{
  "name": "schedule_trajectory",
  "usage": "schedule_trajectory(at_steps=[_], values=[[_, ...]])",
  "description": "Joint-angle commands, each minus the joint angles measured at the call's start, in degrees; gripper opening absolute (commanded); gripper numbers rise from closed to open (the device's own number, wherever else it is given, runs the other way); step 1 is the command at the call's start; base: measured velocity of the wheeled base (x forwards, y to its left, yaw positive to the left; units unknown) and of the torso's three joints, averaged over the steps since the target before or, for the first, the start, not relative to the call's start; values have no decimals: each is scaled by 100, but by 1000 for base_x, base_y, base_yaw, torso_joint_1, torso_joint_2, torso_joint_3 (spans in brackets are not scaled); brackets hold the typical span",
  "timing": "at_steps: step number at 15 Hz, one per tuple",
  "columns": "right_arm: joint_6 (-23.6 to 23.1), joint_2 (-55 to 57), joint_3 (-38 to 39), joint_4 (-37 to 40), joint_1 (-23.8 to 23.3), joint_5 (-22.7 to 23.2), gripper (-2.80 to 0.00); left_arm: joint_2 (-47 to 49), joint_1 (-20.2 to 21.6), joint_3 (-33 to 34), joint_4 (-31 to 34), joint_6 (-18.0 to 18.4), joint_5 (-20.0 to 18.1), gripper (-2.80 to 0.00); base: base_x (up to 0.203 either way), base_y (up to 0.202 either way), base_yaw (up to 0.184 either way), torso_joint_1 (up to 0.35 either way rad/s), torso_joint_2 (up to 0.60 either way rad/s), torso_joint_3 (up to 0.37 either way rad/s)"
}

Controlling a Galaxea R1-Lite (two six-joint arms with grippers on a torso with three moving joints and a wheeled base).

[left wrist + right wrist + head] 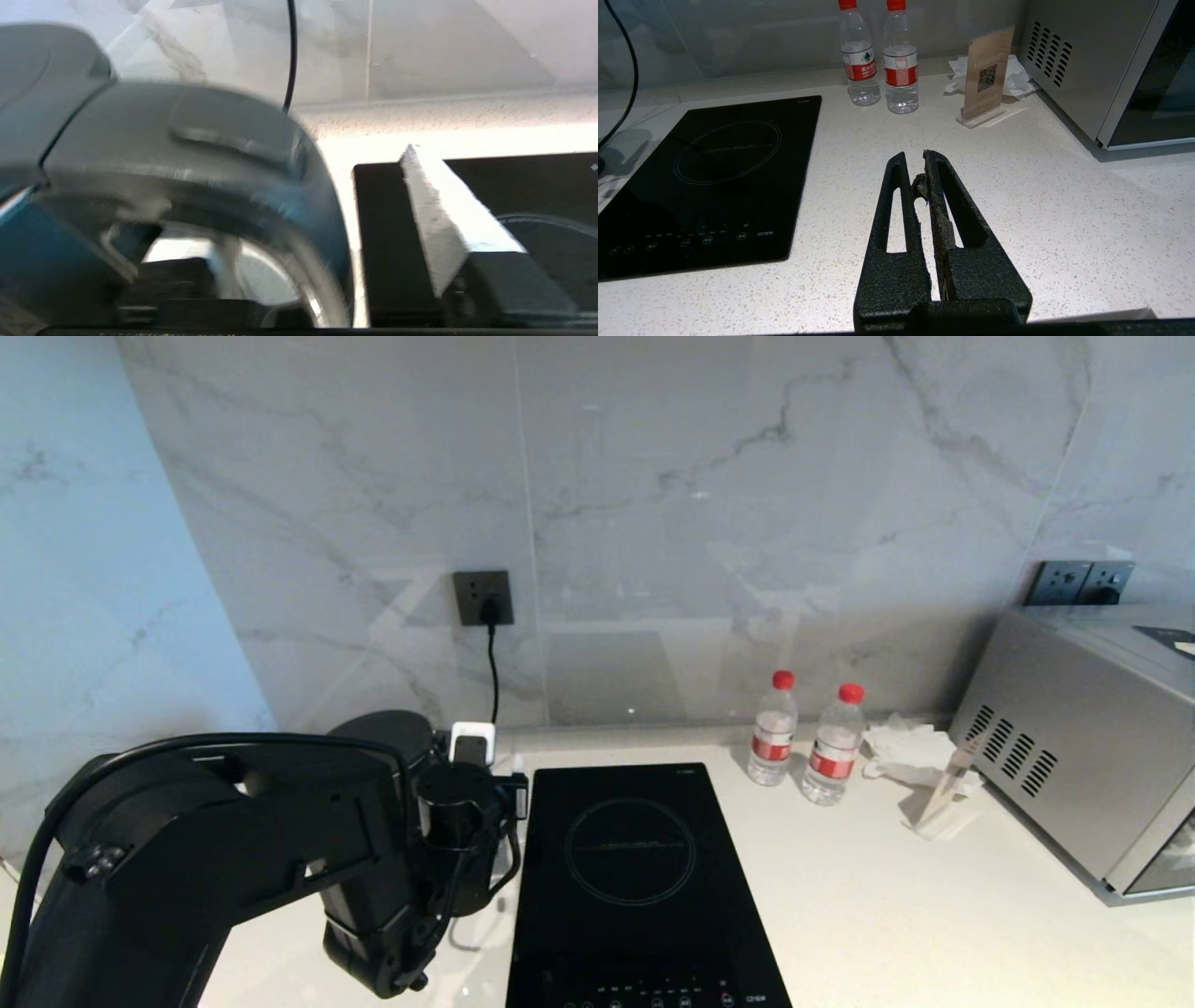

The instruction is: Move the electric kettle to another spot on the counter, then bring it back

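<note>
The black electric kettle (387,728) stands at the back left of the white counter (887,896), just left of the hob, mostly hidden behind my left arm (233,840). In the left wrist view its thick looped handle (210,140) fills the near field, blurred. My left gripper (299,219) is open around that handle: the right-hand finger (434,219) stands clear of it with a strip of counter showing between. My right gripper (910,158) is shut on nothing and hovers over bare counter (1064,210) right of the hob.
A black glass hob (635,859) is set in the counter beside the kettle. Two water bottles (773,728) (834,744), crumpled tissue (910,742), a small sign stand (948,793) and a steel microwave (1083,737) stand at the back right. A cord hangs from the wall socket (483,597).
</note>
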State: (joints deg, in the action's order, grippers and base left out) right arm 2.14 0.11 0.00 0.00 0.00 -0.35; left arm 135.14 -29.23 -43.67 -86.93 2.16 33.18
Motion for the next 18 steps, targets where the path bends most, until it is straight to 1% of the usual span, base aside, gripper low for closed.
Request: schedule_trajectory(at_steps=[1, 5, 6, 7, 10, 13, 14, 15, 17, 18], values=[[-3, -2, 0, 0, 0, 0, -280, -5, -16, 208, -48, -6, -9, 0, 0, 0, 0, 0, 0, 0], [-3, -2, 0, 0, 0, 0, -280, -38, -27, 816, -73, -67, -62, 0, 0, 0, 0, 0, 0, 0], [-3, -2, 0, 0, 0, 0, -280, -81, -49, 990, -73, -163, -65, 0, 0, 0, 0, 0, 0, 0], [-3, -2, 0, 0, 0, 3, -280, -112, -80, 1033, -73, -334, -58, 0, 0, 0, 0, 0, 0, 0], [-3, -2, 0, 0, 0, 0, -280, -264, -207, 1170, -73, -484, -48, 0, 0, 0, 0, 0, 0, 0], [-3, -2, 0, 0, 0, 0, -280, -550, -526, 1638, -73, -624, -47, 0, 0, 0, 0, 0, 0, 0], [3, -2, 0, 0, 0, 0, -280, -611, -576, 1757, -73, -635, -41, 0, 0, 0, 0, 0, 0, 0], [1, -2, 0, 0, 0, 0, -280, -620, -583, 1850, -73, -654, -39, 0, 0, 0, 0, 0, 0, 0], [3, -2, -8, 0, 0, 0, -280, -569, -583, 1995, -73, -845, -48, 0, 0, 0, 0, 0, 0, 0], [-3, -2, 0, 0, 0, 0, -280, -551, -593, 2055, -73, -866, -46, 0, 0, 0, 0, 0, 0, 0]])
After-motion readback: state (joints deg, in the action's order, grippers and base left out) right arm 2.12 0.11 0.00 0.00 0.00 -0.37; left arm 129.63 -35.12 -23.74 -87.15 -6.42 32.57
